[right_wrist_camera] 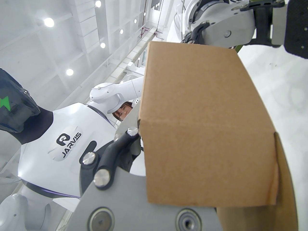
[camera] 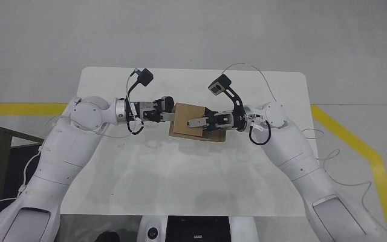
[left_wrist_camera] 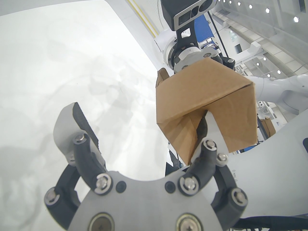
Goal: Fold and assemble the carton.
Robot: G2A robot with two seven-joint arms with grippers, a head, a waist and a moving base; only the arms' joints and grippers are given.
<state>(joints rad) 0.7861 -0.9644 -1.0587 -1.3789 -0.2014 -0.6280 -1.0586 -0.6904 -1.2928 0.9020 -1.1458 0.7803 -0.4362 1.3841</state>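
A brown carton (camera: 195, 123) is held above the white table (camera: 181, 181) between my two arms. Its body is squared up, and a flap (right_wrist_camera: 286, 176) sticks out at one end. My right gripper (camera: 201, 122) is shut on the carton, one finger lying along its top face; its other finger is hidden. In the right wrist view the carton (right_wrist_camera: 204, 126) covers most of that gripper. My left gripper (left_wrist_camera: 142, 111) is open at the carton's (left_wrist_camera: 207, 92) other end. One of its fingers (left_wrist_camera: 211, 126) is tucked into the folded end flaps, the other (left_wrist_camera: 77, 118) stands free over the table.
The table's (left_wrist_camera: 60, 61) front half has free room. A yellow floor line (camera: 27, 109) runs past both sides of the table. Cables (camera: 257, 72) loop from the right arm over the back right of the table.
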